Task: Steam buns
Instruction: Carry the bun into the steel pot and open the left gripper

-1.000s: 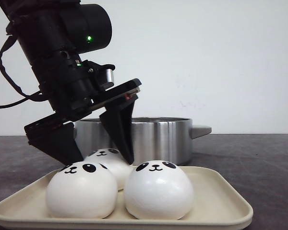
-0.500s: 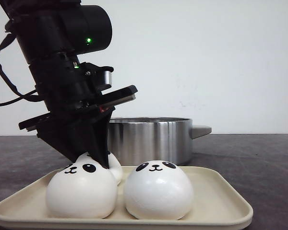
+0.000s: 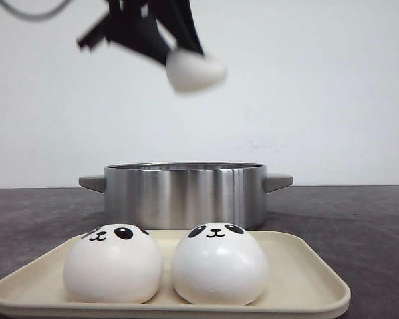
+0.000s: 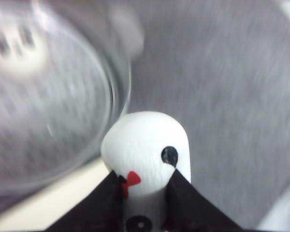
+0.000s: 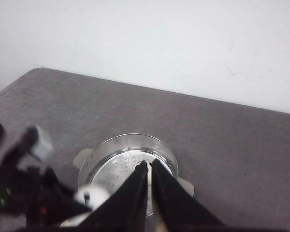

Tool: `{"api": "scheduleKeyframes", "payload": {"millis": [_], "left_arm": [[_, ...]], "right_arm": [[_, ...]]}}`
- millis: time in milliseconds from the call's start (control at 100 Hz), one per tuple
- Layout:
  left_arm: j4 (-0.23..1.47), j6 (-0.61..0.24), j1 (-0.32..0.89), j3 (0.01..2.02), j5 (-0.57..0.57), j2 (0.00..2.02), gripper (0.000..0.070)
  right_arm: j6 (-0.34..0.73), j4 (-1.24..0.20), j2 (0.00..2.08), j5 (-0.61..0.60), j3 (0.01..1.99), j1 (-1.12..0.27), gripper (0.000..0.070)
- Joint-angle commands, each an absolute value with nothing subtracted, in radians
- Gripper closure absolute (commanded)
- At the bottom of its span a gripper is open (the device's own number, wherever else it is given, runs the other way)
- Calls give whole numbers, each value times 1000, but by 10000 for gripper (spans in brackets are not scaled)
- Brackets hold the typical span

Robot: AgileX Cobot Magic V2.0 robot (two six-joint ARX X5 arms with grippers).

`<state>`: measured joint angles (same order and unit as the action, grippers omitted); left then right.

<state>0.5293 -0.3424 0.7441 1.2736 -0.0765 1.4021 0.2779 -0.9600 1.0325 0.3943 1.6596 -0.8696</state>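
High above the pot in the front view, the left gripper hangs near the upper edge, motion-blurred, its dark fingers closed on a white bun that bulges out beneath them. The held bun's wide side runs roughly level; its face cannot be made out here. On the cream tray in front of the pot sit two more buns, the left bun and the right bun, side by side with a narrow gap between them, both upright on their flat bases with panda faces turned to the camera.

In the left wrist view the black fingers pinch the held bun from both sides. Its long axis runs straight out from between the fingertips, one black eye showing on its side. Beyond it lies the blurred pot, with another bun inside, and a pale strip of tray.

In the right wrist view the right gripper is poised high over the pot, its fingers nearly together with only a narrow slit between them and nothing held. The left arm shows blurred at the lower corner.
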Motion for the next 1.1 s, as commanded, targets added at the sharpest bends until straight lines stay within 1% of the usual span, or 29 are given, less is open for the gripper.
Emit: {"api": "scheduleKeyframes", "payload": {"millis": [0, 150, 250, 390, 550, 700, 720, 750, 850, 920, 1000, 1090], "left_arm": [[525, -297, 729, 1309, -34, 1440, 700], [524, -265, 642, 1370, -24, 1509, 700], [500, -228, 585, 1400, -5, 1583, 700], [471, -226, 519, 1425, -2, 1698, 700], [474, -225, 484, 1456, -6, 1821, 700], [457, -224, 482, 1465, -6, 1894, 694], [453, -224, 482, 1465, -6, 1900, 678], [449, -223, 482, 1465, -6, 1906, 632], [446, -221, 482, 1465, -1, 1914, 413], [441, -221, 482, 1465, 2, 1914, 294], [441, -221, 482, 1465, 2, 1913, 213], [454, -221, 482, 1466, 2, 1909, 175]], "right_arm": [[288, -950, 1038, 397, 1673, -879, 693], [288, -951, 1038, 396, 1673, -879, 693], [286, -951, 1038, 397, 1673, -879, 693], [276, -952, 1038, 397, 1670, -879, 693], [276, -961, 1038, 398, 1670, -879, 693], [277, -979, 1038, 398, 1670, -879, 693], [278, -982, 1038, 398, 1670, -879, 693], [278, -986, 1038, 398, 1670, -879, 693], [282, -1004, 1038, 398, 1670, -879, 693], [289, -1016, 1038, 402, 1670, -879, 693], [300, -1026, 1038, 402, 1670, -879, 693], [305, -1031, 1039, 401, 1668, -879, 693]]}}
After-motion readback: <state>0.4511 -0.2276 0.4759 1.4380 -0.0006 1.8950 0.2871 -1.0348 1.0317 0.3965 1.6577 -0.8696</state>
